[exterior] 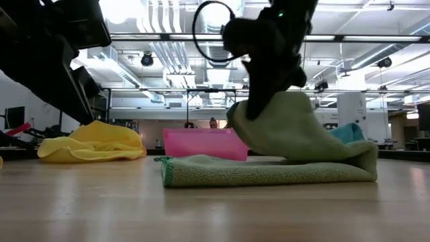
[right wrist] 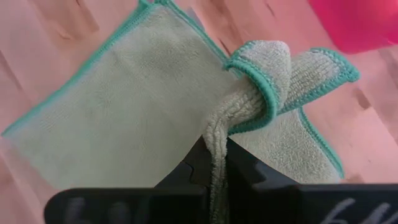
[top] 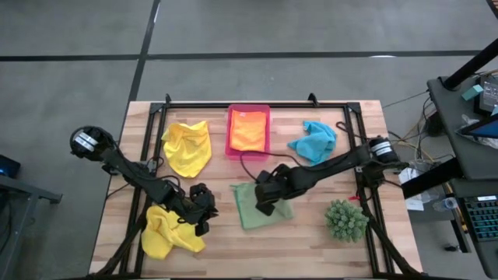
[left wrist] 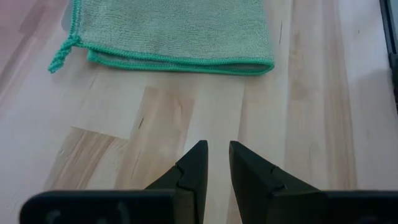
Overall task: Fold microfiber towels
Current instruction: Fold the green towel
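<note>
Wood table [top: 311, 241] | right fingers [right wrist: 214, 163] pinch light green towel [right wrist: 124, 106] corner — left fingers [left wrist: 214, 163] nearly closed, empty

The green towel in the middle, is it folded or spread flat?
Partly folded: the light green towel lies doubled on the table, while the right gripper pinches one edge and holds it lifted above the rest.

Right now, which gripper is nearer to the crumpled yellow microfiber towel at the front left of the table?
Left. The left gripper sits right beside the crumpled yellow microfiber towel, nothing in its fingers. The right gripper is farther off, shut on the light green microfiber towel.
</note>
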Tool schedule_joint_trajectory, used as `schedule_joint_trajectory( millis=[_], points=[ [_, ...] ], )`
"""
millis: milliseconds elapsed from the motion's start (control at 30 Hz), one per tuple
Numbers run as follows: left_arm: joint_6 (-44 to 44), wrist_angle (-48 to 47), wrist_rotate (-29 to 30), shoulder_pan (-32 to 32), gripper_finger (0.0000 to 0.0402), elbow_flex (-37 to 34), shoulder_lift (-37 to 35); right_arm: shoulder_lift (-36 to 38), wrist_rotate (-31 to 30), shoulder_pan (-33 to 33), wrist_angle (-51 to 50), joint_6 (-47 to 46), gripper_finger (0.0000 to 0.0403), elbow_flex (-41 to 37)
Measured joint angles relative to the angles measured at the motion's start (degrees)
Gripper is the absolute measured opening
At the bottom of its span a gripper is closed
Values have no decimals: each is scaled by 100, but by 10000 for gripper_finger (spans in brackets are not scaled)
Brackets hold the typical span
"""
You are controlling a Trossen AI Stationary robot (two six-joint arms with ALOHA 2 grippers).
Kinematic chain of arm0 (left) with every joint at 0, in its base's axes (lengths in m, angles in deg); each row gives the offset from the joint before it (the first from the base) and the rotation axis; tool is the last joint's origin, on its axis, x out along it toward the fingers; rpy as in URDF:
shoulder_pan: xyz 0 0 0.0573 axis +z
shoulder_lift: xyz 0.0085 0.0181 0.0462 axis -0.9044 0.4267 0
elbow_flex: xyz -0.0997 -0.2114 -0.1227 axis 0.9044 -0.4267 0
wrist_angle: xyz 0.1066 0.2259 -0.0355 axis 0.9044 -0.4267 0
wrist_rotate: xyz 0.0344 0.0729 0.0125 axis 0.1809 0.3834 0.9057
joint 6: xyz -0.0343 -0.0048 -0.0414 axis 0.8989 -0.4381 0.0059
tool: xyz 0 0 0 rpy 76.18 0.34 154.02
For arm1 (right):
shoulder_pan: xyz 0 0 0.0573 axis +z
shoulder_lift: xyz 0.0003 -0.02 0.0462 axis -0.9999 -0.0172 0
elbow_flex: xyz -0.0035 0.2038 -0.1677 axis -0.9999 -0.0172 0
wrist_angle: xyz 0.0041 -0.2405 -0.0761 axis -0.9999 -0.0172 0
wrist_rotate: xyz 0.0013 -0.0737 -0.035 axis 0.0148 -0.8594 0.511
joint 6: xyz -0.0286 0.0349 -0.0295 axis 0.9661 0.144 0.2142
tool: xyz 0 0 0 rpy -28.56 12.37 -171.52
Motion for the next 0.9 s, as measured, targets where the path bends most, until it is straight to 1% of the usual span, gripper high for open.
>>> schedule_joint_trajectory(
  millis=[200,367,500,767,833,900],
  points=[
    [-6,4,13,0,51,-2,0,-406,-114,1,0,75,12,282],
    [-44,2,43,0,51,-2,0,-421,-116,-1,245,88,12,295],
    [-51,41,256,0,51,-61,0,-421,-118,1,406,103,12,290],
    [-52,346,359,4,51,-214,0,-414,-118,1,742,247,14,288],
    [-52,363,361,4,51,-231,0,-414,-119,1,780,252,20,284],
    [-50,362,363,4,51,-251,0,-414,-118,2,812,252,34,284]
  ],
)
